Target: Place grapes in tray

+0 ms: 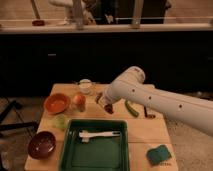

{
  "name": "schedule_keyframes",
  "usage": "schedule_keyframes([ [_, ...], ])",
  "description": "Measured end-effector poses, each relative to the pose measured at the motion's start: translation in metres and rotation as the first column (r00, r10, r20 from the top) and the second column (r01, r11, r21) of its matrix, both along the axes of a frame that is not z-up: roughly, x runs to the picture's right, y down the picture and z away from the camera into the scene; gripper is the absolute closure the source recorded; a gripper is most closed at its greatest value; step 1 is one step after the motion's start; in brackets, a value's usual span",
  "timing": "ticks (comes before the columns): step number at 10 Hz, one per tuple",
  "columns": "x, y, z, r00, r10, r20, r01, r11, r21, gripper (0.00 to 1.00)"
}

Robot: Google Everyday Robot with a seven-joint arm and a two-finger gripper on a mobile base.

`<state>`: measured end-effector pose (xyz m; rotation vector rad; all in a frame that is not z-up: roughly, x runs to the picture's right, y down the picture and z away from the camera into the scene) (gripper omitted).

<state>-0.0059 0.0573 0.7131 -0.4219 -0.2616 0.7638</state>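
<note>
Grapes [108, 107], a light, soft, easily bruised bunch best taken across its middle or stem, hang in the air behind the tray [100, 153], where the gripper [104, 103] looks pinched shut on them.

Wooden bench [145, 131] carrying green tray [100, 153] at front centre, orange bowl [56, 103] and dark red bowl [41, 144] sitting left, cucumber [131, 108] lying right, teal sponge [159, 154] resting front-right
</note>
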Motion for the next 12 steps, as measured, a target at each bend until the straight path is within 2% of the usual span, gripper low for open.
schedule_keyframes([
  [2,-0.005,0.024,-0.032,0.997,-0.063,0.043,0.063,0.998,0.004,1.0],
  [3,-0.007,0.034,-0.041,0.995,-0.085,0.06,0.085,0.9964,0.002,1.0],
  [4,-0.012,0.046,-0.053,0.989,-0.119,0.092,0.12,0.9928,0.0,1.0],
  [6,-0.025,0.074,-0.07,0.965,-0.207,0.159,0.212,0.9773,-0.012,1.0],
  [8,-0.034,0.097,-0.072,0.943,-0.266,0.202,0.278,0.9598,-0.036,1.0],
  [12,-0.046,0.138,-0.054,0.916,-0.309,0.258,0.346,0.9311,-0.115,1.0],
])
